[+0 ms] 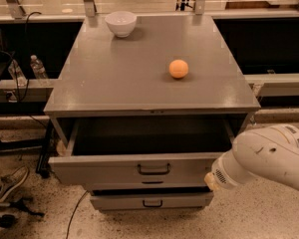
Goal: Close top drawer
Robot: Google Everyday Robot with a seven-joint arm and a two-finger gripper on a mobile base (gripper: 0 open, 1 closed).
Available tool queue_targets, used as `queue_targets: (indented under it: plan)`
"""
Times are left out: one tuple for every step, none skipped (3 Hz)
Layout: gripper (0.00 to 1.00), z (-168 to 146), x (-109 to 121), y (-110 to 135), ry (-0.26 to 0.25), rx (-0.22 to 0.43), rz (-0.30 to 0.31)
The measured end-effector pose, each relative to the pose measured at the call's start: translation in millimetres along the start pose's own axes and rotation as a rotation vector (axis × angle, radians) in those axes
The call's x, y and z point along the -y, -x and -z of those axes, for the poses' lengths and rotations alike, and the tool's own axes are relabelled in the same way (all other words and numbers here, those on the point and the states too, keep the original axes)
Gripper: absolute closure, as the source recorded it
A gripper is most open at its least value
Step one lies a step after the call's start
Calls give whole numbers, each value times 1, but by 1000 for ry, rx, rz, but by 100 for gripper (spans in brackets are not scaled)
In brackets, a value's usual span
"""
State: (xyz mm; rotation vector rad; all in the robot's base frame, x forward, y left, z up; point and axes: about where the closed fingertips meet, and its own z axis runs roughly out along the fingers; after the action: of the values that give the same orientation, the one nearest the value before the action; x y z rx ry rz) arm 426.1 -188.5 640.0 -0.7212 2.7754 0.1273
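The top drawer (99,169) of the grey cabinet stands pulled out, its inside dark and empty. Its flat front carries a black loop handle (153,170) at the centre. My white arm comes in from the lower right. Its end with the gripper (211,179) sits against the right end of the drawer front, to the right of the handle.
An orange ball (178,68) and a white bowl (120,23) lie on the cabinet top (114,78). A lower drawer (152,201) juts out slightly below. A water bottle (37,66), cables and a shoe (7,180) are at the left.
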Motion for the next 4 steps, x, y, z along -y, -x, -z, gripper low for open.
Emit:
queue_targets:
  plan:
    - [100, -17, -1, 36, 1, 41, 37]
    - [100, -24, 1, 58, -2, 71, 51]
    - [100, -35, 4, 103, 1, 125, 81]
    - [100, -38, 6, 123, 5, 146, 94]
